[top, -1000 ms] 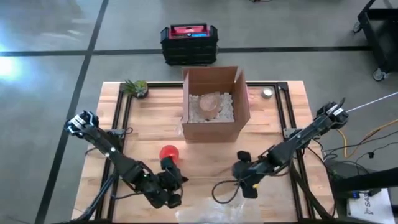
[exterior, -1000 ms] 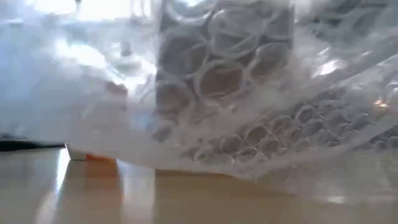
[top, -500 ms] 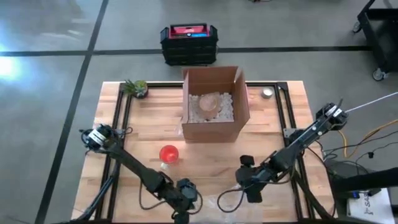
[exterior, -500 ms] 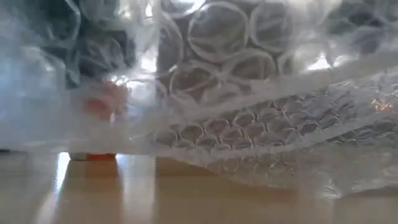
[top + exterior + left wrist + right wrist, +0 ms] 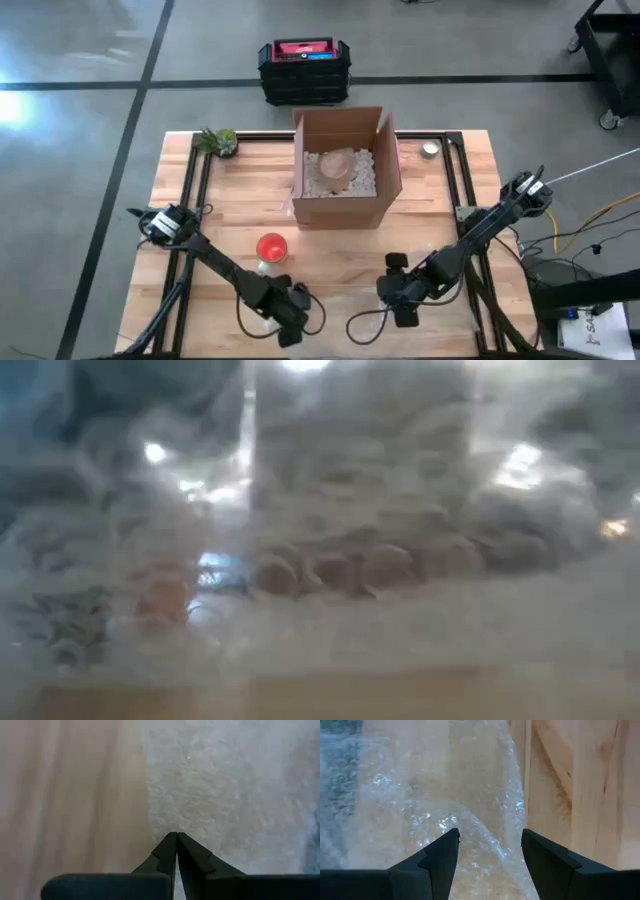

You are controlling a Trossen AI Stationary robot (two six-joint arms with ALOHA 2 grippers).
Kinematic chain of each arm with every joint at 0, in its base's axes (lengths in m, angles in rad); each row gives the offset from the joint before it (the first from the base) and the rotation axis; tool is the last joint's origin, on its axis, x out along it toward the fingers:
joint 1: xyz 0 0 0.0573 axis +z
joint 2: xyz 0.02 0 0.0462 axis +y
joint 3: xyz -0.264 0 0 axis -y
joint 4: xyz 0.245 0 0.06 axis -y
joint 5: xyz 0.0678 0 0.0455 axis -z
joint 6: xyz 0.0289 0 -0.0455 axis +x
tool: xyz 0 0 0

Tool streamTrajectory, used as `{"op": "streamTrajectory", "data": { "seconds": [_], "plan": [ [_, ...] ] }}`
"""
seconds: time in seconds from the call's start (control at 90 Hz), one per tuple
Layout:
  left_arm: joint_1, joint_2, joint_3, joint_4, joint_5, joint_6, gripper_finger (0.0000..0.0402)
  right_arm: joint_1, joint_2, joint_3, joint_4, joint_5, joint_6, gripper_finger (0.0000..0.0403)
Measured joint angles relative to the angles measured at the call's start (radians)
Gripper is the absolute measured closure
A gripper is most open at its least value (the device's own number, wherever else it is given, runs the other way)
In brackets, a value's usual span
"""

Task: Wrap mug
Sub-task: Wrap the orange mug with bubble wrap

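Count on table: one cardboard box (image 5: 343,160), one red mug (image 5: 271,246), one bubble-wrap sheet (image 5: 440,810), one small potted plant (image 5: 218,141), two arms. One black-and-red case (image 5: 303,68) lay beyond the far edge.

Red mug (image 5: 271,246) upright on table, lower-left of centre in high view; clear bubble wrap (image 5: 445,815) crumpled at bottom edge.

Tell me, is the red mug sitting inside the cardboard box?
No, the red mug stands on the bare wooden table, in front of the cardboard box and apart from it.
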Motion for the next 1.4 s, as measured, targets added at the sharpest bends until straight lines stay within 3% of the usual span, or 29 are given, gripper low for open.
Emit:
{"op": "streamTrajectory", "data": {
  "seconds": [0.333, 0.711, 1.056, 1.2, 1.4],
  "plan": [
    [0.008, -0.045, -0.006, -0.335, -0.205, -0.081, 0.0402, -0.011, -0.006, 0.004, -0.013, 0.101, -0.007, 0.0204],
    [0.008, -0.192, -0.004, -0.253, -0.211, -0.054, 0.0402, -0.011, 0.000, 0.013, -0.020, 0.105, -0.008, 0.0204],
    [0.003, -0.266, -0.004, -0.283, -0.211, -0.060, 0.0402, -0.011, 0.010, -0.019, -0.003, 0.105, -0.007, 0.0204],
    [0.004, -0.336, -0.004, -0.458, -0.213, -0.147, 0.0402, -0.011, 0.010, -0.021, 0.005, 0.106, -0.007, 0.0204],
    [0.003, -0.450, -0.015, -0.811, -0.253, -0.457, 0.0402, -0.011, 0.010, -0.028, 0.055, 0.131, -0.007, 0.0204]
  ]
}}
